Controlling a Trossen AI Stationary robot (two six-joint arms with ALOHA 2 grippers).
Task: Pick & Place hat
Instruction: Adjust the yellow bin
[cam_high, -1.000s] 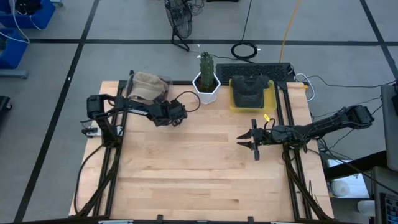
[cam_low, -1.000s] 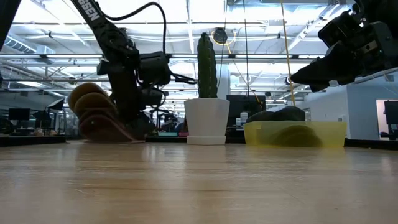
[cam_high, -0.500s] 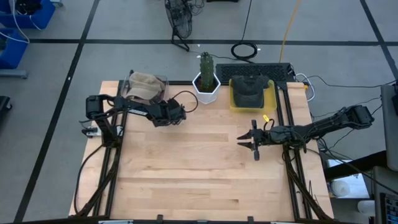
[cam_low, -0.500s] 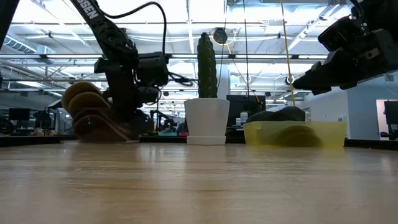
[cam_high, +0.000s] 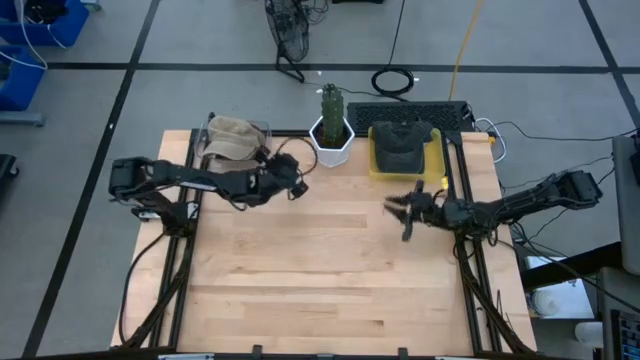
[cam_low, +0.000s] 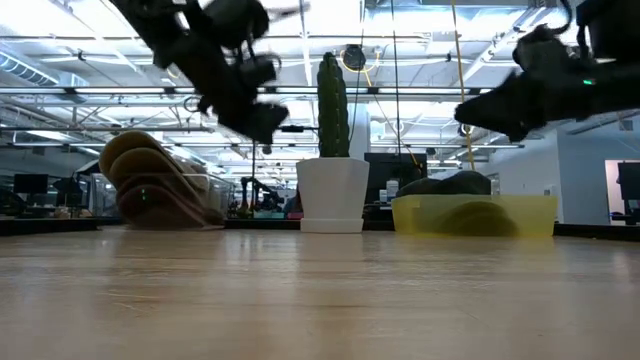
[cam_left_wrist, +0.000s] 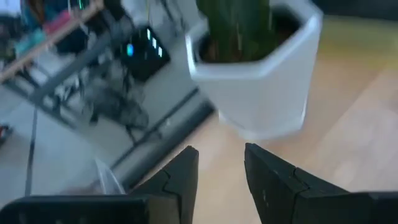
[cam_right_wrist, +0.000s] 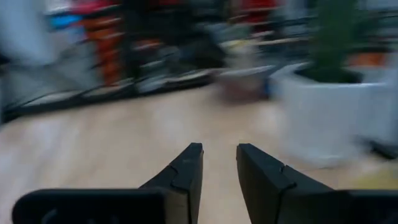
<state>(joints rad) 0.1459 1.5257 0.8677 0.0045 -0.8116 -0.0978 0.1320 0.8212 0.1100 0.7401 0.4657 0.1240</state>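
A stack of tan hats (cam_high: 230, 137) (cam_low: 150, 180) lies at the table's far-left corner, with a clear holder around it. A dark hat (cam_high: 400, 146) (cam_low: 450, 183) sits in a yellow bin (cam_high: 433, 162) (cam_low: 480, 215) at the far right. My left gripper (cam_high: 298, 181) (cam_low: 265, 125) (cam_left_wrist: 221, 163) hangs above the table between the tan hats and the cactus pot, open by a narrow gap and holding nothing. My right gripper (cam_high: 396, 208) (cam_low: 465, 112) (cam_right_wrist: 219, 163) hovers near the yellow bin's near side, also open by a narrow gap and empty.
A cactus in a white pot (cam_high: 332, 138) (cam_low: 332, 195) (cam_left_wrist: 261, 81) stands at the far edge between the tan hats and the yellow bin, close in front of my left gripper. A keyboard (cam_high: 400, 113) and cables lie behind the bin. Bare wood (cam_high: 320, 270) fills the table's middle and near half.
My left gripper has drawn back from the tan hats, risen well off the table and swung right toward the cactus pot. The hat stack slid slightly toward the table's left before that. My right gripper has moved a little toward the far edge and tipped.
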